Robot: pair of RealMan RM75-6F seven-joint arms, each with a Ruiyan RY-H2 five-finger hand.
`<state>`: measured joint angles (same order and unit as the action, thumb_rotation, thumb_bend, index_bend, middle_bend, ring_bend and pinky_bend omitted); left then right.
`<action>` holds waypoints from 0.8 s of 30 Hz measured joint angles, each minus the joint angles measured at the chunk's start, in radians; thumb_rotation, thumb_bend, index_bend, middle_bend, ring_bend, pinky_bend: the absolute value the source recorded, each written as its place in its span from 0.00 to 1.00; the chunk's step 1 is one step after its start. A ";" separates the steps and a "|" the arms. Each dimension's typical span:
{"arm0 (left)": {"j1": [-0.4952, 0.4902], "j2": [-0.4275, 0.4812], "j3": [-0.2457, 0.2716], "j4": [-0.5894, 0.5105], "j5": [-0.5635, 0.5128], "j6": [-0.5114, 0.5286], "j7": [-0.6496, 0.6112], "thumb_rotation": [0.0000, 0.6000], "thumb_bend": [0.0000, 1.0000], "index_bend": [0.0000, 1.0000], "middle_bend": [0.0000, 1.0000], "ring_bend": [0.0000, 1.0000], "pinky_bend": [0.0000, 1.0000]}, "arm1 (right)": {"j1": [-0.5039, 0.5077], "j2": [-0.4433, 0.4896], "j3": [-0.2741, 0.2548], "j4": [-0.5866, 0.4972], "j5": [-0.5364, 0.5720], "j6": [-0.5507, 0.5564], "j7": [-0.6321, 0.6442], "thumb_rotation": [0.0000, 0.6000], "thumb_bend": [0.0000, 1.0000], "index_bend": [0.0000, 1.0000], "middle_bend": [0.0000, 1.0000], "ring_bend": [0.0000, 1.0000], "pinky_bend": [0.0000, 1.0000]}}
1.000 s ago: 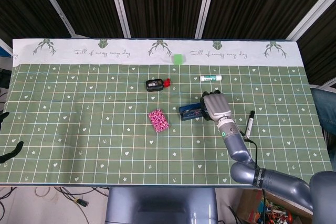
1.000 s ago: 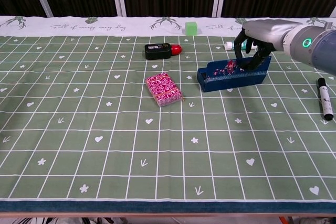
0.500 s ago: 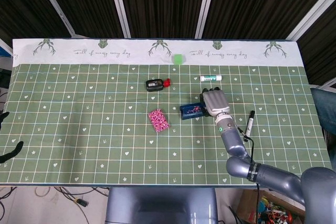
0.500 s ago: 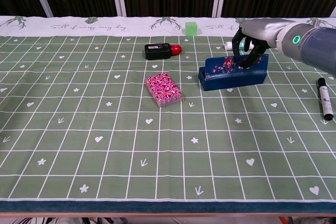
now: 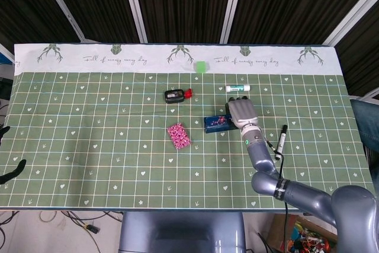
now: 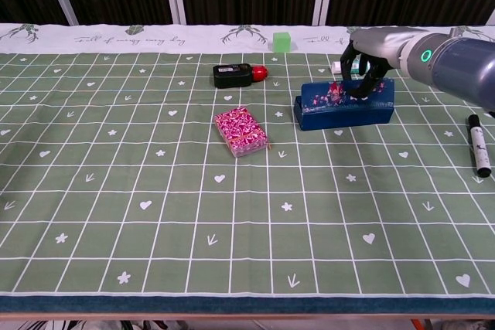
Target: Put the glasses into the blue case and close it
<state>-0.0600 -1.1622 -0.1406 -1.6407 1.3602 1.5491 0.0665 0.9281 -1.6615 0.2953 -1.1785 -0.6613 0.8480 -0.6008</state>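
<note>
Chest cam only: right hand (image 6: 362,67) fingers curled on blue case (image 6: 344,105) lid.

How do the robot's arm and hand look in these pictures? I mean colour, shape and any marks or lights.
The right arm is a smooth rounded tube in silver-grey metal, with a small green ring light near the wrist. The right hand has a pale grey back and dark, nearly black fingers. In the head view the arm shows thicker rounded joints and a dark band lower down. No sleeve or loose cable is visible.
</note>
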 measured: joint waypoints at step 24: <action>-0.001 -0.001 0.000 0.004 0.003 0.001 0.001 1.00 0.21 0.15 0.00 0.00 0.00 | 0.022 0.012 -0.013 -0.011 0.021 0.069 -0.029 1.00 0.19 0.21 0.20 0.25 0.23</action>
<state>-0.0607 -1.1629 -0.1405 -1.6366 1.3630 1.5501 0.0679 0.9498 -1.6495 0.2824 -1.1898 -0.6400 0.9172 -0.6302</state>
